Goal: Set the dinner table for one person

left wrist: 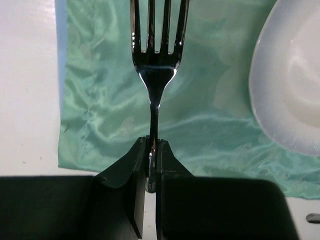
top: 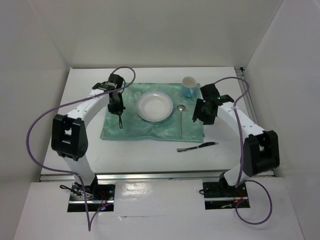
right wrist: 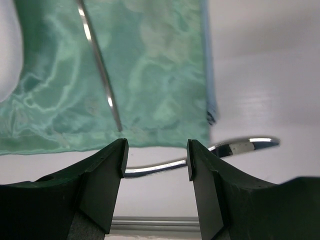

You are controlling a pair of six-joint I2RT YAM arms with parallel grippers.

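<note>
The white dinner table (top: 135, 157) carries a green mat (top: 150, 131). On the mat are a white plate (top: 155, 106), a blue cup (top: 188, 86) and a spoon (top: 181, 120). A knife (top: 197, 146) lies on the bare table in front of the mat. My left gripper (top: 119, 111) is shut on a fork (left wrist: 156, 65) by its handle, over the mat (left wrist: 100, 100) left of the plate (left wrist: 290, 75). My right gripper (right wrist: 156, 155) is open and empty, above the mat's right front corner (right wrist: 160, 75), with the knife (right wrist: 235, 148) and the spoon handle (right wrist: 100, 70) beyond its fingertips.
White walls enclose the table on three sides. A metal rail (top: 150, 175) runs along the near edge. Purple cables loop off both arms. Bare table lies left of the mat (left wrist: 30, 75) and right of it (right wrist: 260, 75).
</note>
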